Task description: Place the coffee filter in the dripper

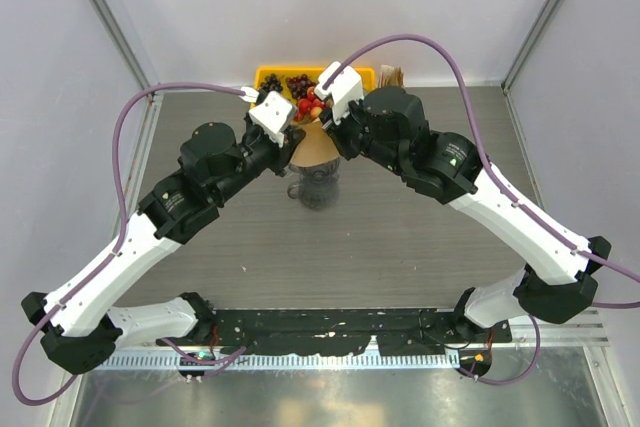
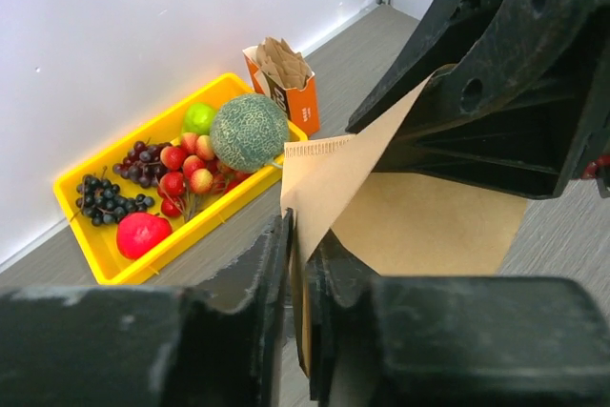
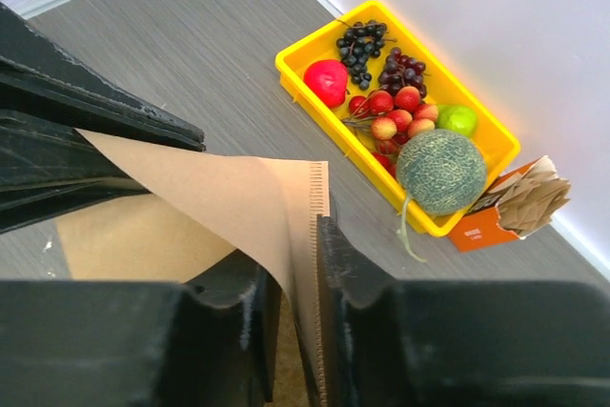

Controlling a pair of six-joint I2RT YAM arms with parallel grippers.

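The coffee filter (image 1: pixel 314 147) is a tan paper cone held up between both grippers, just above the dripper (image 1: pixel 314 187), a smoky clear cup at mid-table. My left gripper (image 1: pixel 296 143) comes in from the left, and its jaws (image 2: pixel 297 247) are nearly together on one edge of the filter (image 2: pixel 429 221). My right gripper (image 1: pixel 329 137) comes in from the right. Its jaws (image 3: pixel 291 259) stand a little apart, with the filter's (image 3: pixel 191 197) crimped seam between them against one finger. Neither wrist view shows the dripper.
A yellow tray (image 1: pixel 262 74) of fruit sits at the far edge behind the grippers, with a green melon (image 3: pixel 440 171) at its end. Beside it stands an orange box of brown papers (image 3: pixel 505 212). Grey walls close off the back and sides.
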